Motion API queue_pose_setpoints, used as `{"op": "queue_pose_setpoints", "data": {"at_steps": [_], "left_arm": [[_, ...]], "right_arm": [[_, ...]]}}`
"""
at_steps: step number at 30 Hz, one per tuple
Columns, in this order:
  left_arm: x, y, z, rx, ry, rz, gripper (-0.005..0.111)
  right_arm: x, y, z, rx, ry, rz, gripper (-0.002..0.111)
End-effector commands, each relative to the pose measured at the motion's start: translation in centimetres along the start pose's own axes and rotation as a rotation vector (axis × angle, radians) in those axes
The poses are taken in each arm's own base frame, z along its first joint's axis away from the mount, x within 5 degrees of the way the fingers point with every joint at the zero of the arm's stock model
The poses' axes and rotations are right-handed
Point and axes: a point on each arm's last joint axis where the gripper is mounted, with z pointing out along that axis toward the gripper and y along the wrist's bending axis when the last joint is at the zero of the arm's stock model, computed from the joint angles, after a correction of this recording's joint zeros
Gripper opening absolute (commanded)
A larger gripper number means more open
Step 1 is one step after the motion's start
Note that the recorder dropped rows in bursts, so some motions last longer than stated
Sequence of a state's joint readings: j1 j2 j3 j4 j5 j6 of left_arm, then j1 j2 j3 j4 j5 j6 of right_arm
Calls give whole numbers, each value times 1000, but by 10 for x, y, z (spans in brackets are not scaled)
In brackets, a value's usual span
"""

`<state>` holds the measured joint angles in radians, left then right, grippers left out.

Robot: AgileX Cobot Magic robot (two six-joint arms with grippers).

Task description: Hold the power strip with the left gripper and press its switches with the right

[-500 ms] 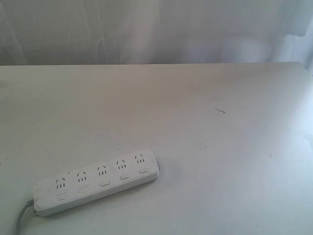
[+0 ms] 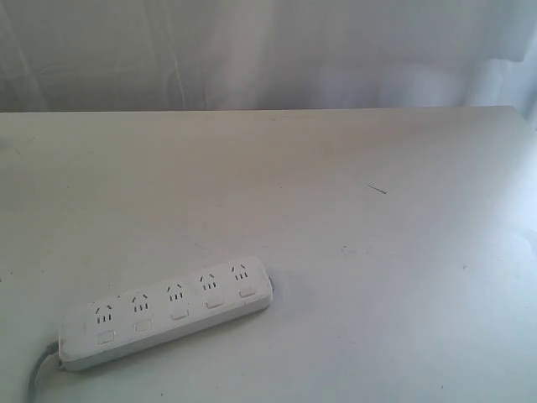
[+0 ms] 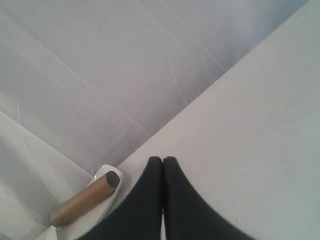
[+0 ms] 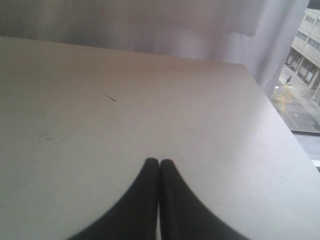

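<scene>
At the lower left of the exterior view, the strip is seen flat on the table, cord at its left end; it is judged light, stiff, slippery, best pinned near the cord, clear of the switches; in the left wrist view, the left gripper is closed, empty; in the right wrist view, the right gripper likewise.

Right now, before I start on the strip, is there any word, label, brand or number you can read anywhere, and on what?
No text can be read in any view.
The power strip: only socket slots and plain switches; any print is too small to tell.
The left gripper and the right gripper: bare black fingertips, no label in view.
The table: faint scratches only, no writing.
</scene>
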<state>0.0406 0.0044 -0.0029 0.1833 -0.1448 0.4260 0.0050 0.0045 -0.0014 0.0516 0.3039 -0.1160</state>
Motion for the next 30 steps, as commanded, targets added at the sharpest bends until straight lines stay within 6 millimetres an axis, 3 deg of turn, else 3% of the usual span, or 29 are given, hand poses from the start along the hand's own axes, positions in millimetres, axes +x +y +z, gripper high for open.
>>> {"op": "queue_pose_setpoints", "data": {"at_steps": [1, 6, 11, 13, 16, 30], "left_arm": [[-4, 2, 0, -29, -56, -12, 0], [-5, 3, 0, -22, -69, -382, 0], [-6, 3, -1, 4, -86, -1103, 0], [-6, 3, -1, 11, -87, -1276, 0], [-7, 4, -1, 16, -105, -1339, 0], [-22, 14, -4, 39, -323, -1317, 0]], "right_arm": [[0, 0, 0, 6, -8, 2, 0], [0, 0, 0, 6, -8, 2, 0], [0, 0, 0, 6, -8, 2, 0], [0, 0, 0, 6, -8, 2, 0], [0, 0, 0, 6, -8, 2, 0], [0, 0, 0, 6, -8, 2, 0]]}}
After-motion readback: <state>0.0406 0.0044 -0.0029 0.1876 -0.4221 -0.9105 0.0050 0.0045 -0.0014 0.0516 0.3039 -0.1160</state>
